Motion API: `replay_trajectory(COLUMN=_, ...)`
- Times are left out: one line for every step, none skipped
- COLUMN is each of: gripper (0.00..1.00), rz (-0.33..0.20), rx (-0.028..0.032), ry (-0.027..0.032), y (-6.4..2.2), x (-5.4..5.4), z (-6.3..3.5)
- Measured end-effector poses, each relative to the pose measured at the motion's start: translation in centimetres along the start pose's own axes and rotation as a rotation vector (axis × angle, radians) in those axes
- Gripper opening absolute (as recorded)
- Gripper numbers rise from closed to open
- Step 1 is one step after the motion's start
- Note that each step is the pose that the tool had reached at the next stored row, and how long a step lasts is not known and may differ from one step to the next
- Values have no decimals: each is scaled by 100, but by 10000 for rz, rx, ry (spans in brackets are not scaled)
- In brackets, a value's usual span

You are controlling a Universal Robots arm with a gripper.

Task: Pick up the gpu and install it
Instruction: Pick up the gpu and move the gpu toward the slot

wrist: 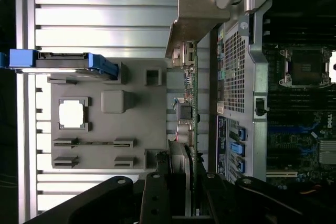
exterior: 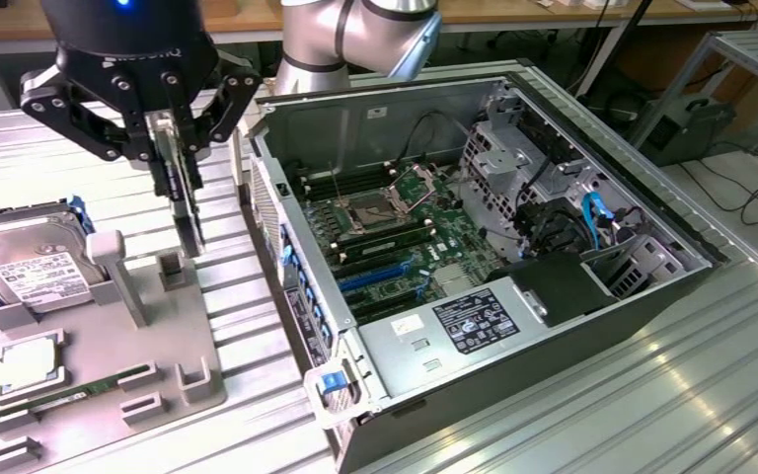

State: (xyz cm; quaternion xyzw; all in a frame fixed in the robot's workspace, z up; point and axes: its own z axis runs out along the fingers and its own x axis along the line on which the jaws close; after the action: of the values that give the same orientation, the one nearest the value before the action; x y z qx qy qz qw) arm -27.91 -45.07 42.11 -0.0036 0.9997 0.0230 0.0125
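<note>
1. Nearest the camera in the exterior view, an open computer case [exterior: 511, 405] lies on a ribbed metal table [exterior: 695, 395], with its motherboard [exterior: 413, 237] exposed.
2. At the exterior view's left sits a gray holder plate [exterior: 155, 355]. It carries a hard drive [exterior: 24, 262] at its far left and a green memory stick [exterior: 76, 393] toward its near edge.
3. Above the plate's far right part hangs the gripper [exterior: 182, 173], its fingers pinching the gpu [exterior: 190, 222] by both faces.
4. Edge-on and upright, the gpu has its lower end hanging free, well above the table.
5. From the wrist, the gripper [wrist: 184, 192] holds the gpu [wrist: 191, 114] between the plate [wrist: 105, 145] and the case's perforated panel [wrist: 233, 66].
</note>
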Motion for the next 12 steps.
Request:
replay_trajectory(gripper=28, rz=0, rx=0, ry=0, y=0, x=-25, z=0)
replay_trajectory(gripper=28, rz=0, rx=1, ry=1, y=0, x=-61, z=1)
replay_trajectory(gripper=28, rz=0, rx=0, ry=0, y=-1, x=-96, z=3)
replay_trajectory(gripper=28, rz=-1, rx=0, ry=0, y=-1, x=-111, z=3)
replay_trajectory(gripper=28, rz=-1, rx=0, ry=1, y=-1, x=-126, z=3)
replay_trajectory(gripper=28, rz=-2, rx=0, ry=0, y=-1, x=-148, z=4)
replay_trajectory(gripper=28, rz=-3, rx=1, ry=1, y=-1, x=-171, z=4)
replay_trajectory(gripper=28, rz=-4, rx=1, ry=1, y=-1, x=-188, z=4)
replay_trajectory(gripper=28, rz=-3, rx=1, ry=1, y=-1, x=-205, z=5)
replay_trajectory(gripper=28, rz=-3, rx=0, ry=0, y=-1, x=-221, z=6)
replay_trajectory(gripper=28, rz=-3, rx=0, ry=0, y=-1, x=-242, z=7)
replay_trajectory(gripper=28, rz=-3, rx=0, ry=1, y=-1, x=-262, z=7)
